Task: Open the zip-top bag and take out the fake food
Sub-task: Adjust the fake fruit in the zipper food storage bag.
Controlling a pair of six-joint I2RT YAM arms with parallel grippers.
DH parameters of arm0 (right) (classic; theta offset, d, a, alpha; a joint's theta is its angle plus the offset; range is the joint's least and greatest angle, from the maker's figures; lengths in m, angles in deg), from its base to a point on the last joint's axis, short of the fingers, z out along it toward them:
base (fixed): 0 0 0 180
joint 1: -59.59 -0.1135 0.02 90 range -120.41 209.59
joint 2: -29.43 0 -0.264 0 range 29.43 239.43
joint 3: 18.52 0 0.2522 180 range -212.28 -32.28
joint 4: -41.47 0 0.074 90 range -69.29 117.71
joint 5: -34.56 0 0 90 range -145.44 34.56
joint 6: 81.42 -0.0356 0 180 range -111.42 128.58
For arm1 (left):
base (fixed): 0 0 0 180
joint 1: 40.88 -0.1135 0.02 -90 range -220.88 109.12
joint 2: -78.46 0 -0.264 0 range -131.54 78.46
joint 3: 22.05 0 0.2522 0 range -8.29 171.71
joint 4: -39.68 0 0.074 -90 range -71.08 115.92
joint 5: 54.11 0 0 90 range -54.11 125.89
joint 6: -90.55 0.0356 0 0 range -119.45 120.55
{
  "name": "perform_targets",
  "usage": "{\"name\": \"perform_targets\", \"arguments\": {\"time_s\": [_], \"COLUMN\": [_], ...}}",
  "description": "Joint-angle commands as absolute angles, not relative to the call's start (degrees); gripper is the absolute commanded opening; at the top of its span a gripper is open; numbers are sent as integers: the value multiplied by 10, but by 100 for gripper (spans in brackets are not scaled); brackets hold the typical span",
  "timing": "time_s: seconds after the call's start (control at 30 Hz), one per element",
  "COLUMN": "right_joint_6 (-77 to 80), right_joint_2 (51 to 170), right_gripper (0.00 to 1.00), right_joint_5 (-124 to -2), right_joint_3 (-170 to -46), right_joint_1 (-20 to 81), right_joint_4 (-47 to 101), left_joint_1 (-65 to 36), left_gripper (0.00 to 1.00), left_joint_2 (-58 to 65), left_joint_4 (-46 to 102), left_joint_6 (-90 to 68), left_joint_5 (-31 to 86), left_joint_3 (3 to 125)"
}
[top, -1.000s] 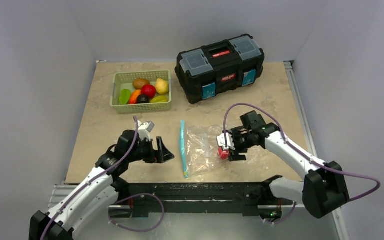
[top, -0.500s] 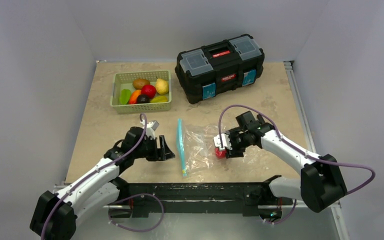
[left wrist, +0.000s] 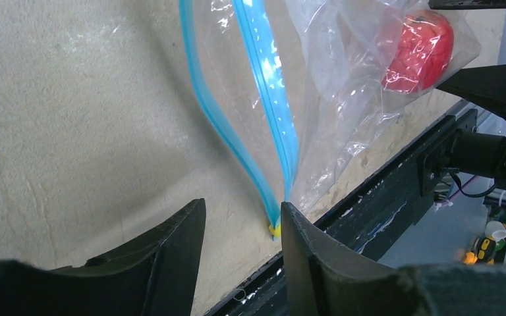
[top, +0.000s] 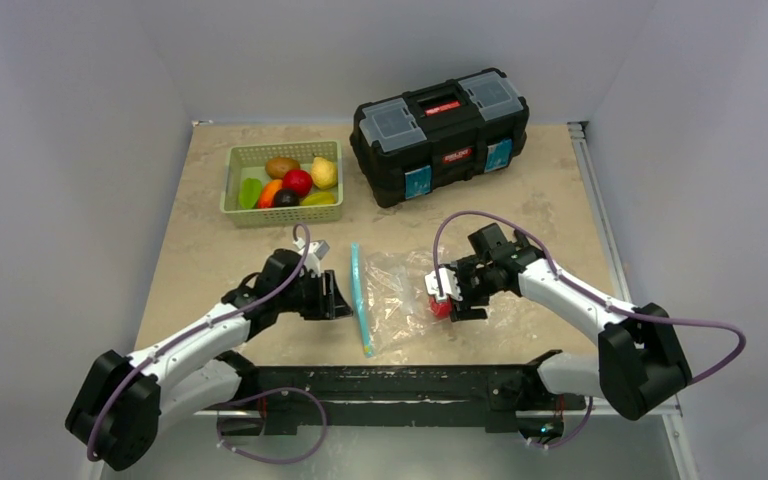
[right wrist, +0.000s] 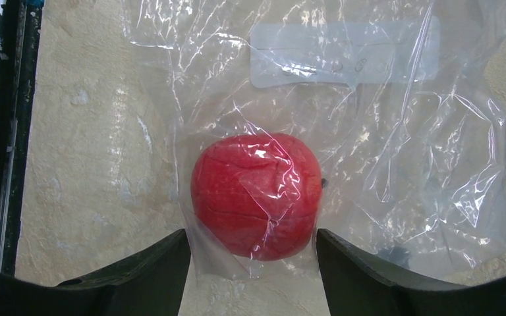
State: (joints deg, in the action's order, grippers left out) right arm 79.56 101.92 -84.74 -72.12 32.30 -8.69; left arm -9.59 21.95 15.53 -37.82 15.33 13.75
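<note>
**Clerk:** Item 1, the zip-top bag [top: 400, 290]. Where is it?

**Checker:** Flat on the table [top: 210, 270], toward the near edge, between the 2 arms. It is clear, crinkled plastic. Its teal zip strip [top: 359, 290] runs down the bag's left side, facing the left arm. In the left wrist view the 2 blue tracks stand apart along their length and meet at the near end, where a small yellow tab [left wrist: 274, 230] shows.

**Clerk:** Item 2, contents?

**Checker:** 1 red fake fruit [right wrist: 255, 195], round and glossy. It sits inside the bag at the right side, away from the strip. A white label patch [right wrist: 342, 52] is on the plastic beyond it.

**Clerk:** Left gripper [left wrist: 242, 205]?

**Checker:** Low, just left of the strip's middle. The fingers are parted with a clear gap. The strip lies beyond the fingertips, with nothing pinched.

**Clerk:** Right gripper [right wrist: 251, 232]?

**Checker:** Over the bag, fingers wide, 1 on each side of the fruit with plastic between. I cannot tell whether the pads press on it.

**Clerk:** Other stock?

**Checker:** 1 green basket [top: 282, 214] at the far left of the table, holding loose fake food [top: 297, 182]: brown, red, yellow, orange, green and dark pieces. 1 black toolbox [top: 440, 130] stands to its right, lid down. Both are well apart from the bag.
</note>
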Motion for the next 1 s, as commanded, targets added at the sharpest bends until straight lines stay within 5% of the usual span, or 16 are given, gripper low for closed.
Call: {"name": "perform_targets", "arguments": {"time_s": [0.0,0.33,0.73,0.97], "right_joint_6": [792,772,733,714], "right_joint_2": [1017,1029,1035,1030], "right_gripper": [66,48,2,0], "right_joint_5": [-851,-834,-822,-819], "right_joint_3": [-717,-718,-719,-718], "right_joint_1": [321,309,292,283], "right_joint_4": [-85,-69,-35,-12], "left_joint_1": [-87,-69,-36,-23], "left_gripper": [44,34,34,34], "left_joint_2": [206,145,99,82], "left_joint_4": [193,222,237,247], "left_joint_6": [-375,-377,-380,-386], "left_joint_5": [152,153,154,156], "left_joint_3": [164,178,205,209]}}
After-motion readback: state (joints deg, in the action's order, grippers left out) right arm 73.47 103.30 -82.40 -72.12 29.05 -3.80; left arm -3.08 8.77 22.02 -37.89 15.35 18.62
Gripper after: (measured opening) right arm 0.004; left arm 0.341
